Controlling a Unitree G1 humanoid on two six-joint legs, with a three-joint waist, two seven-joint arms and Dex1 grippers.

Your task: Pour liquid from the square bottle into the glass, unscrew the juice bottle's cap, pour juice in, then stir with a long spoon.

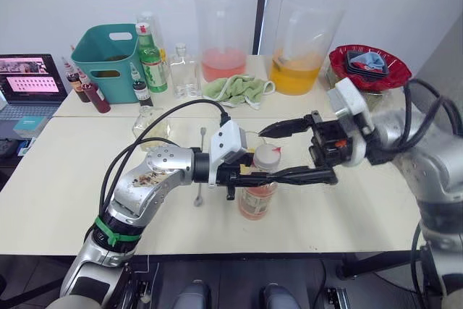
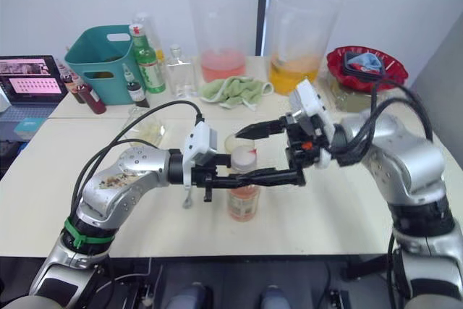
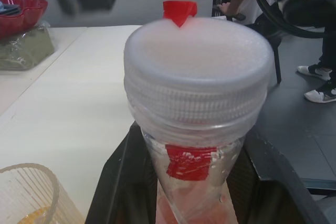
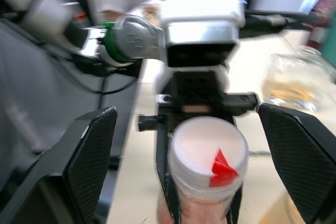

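The juice bottle [image 1: 257, 197] stands upright on the white table, and my left gripper [image 3: 194, 182] is shut on its neck just under the white cap [image 2: 244, 155] with its red spot. My right gripper [image 4: 186, 114] is open, one finger on each side of the cap and neither touching it. The glass [image 2: 233, 142], with a little yellow liquid in it, stands right behind the bottle. Further left on the table is the square bottle [image 1: 148, 124]. The long spoon [image 1: 200, 171] lies flat beside my left wrist.
Along the back stand a teal bin [image 1: 108, 52], a green bottle [image 1: 152, 59], a clear flat bottle [image 1: 182, 70], two big beakers [image 1: 226, 34] [image 1: 300, 41], a green cloth [image 1: 235, 90] and a red bowl [image 1: 369, 66]. A laptop [image 1: 29, 85] sits far left.
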